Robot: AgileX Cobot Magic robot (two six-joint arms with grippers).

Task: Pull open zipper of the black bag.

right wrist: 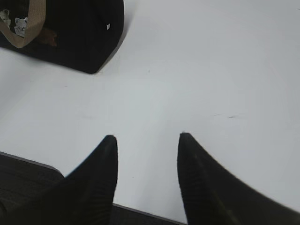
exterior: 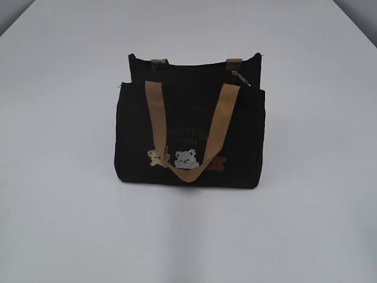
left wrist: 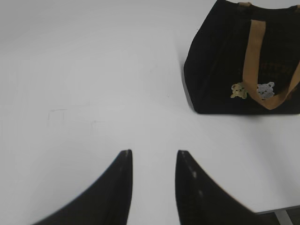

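The left gripper [left wrist: 153, 152] and the right gripper [right wrist: 147, 137] are each being held with black jaws spread and nothing between them, above the bare white table [exterior: 65, 224]. Well apart from both, the small black fabric bag [exterior: 189, 138] with tan webbing handles is being stood upright mid-table, its thin black zipper [exterior: 194, 65] being shown along the top edge, silver pull [exterior: 240, 77] lying at the right end.
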